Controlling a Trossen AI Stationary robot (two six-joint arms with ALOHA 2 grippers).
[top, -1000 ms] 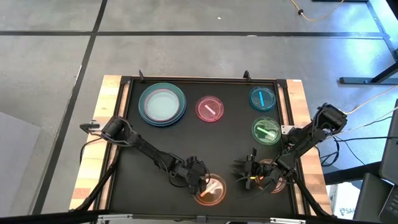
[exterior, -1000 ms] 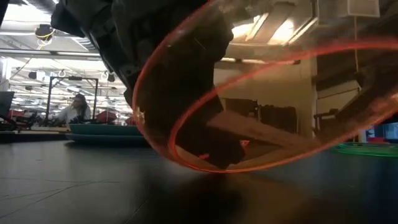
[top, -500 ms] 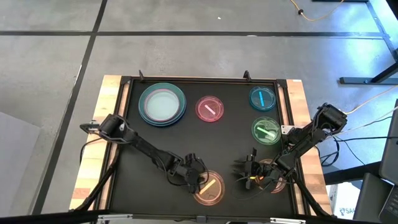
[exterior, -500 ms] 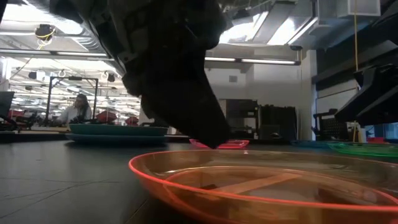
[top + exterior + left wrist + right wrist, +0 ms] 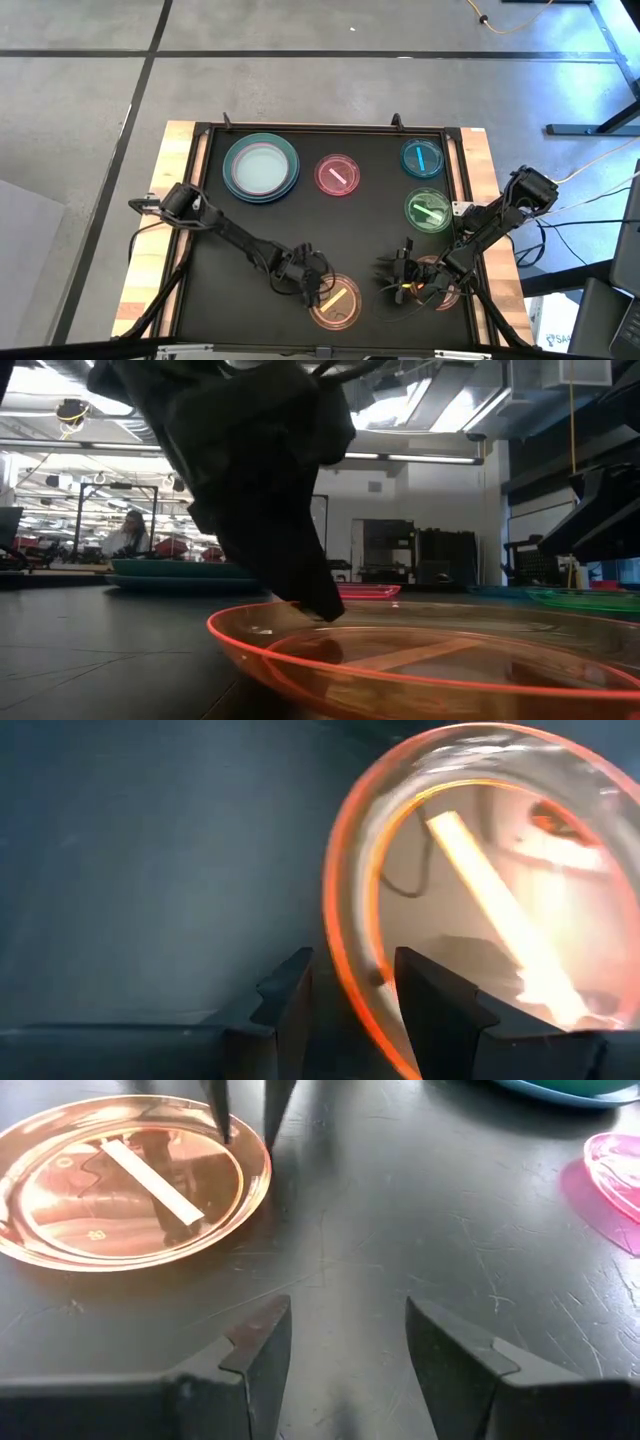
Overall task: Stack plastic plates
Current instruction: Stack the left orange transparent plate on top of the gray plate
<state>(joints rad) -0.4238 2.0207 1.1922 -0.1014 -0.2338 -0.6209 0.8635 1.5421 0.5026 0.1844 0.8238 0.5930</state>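
Note:
The orange translucent plate (image 5: 336, 302) with a pale bar mark lies flat on the black table near its near edge; it also shows in the right wrist view (image 5: 130, 1180) and the low view (image 5: 430, 655). My left gripper (image 5: 310, 279) is open at the plate's left rim. In the left wrist view (image 5: 350, 985) one finger stands inside the rim (image 5: 345, 920) and one outside; I cannot tell if either touches it. My right gripper (image 5: 396, 272) waits open to the plate's right, low over bare table (image 5: 340, 1340).
At the far side stand a teal and blue stack with a pale mint plate on top (image 5: 261, 167), a pink dish (image 5: 338, 174) and a cyan dish (image 5: 422, 158). A green dish (image 5: 428, 211) lies right. Another translucent dish (image 5: 443, 290) is partly hidden under the right arm.
One second ago my left gripper held the orange plate tilted up on edge. It has let go, and the plate has dropped flat onto the table. The gripper rose a little, then drew back slightly toward the table's left and sank to the plate's rim.

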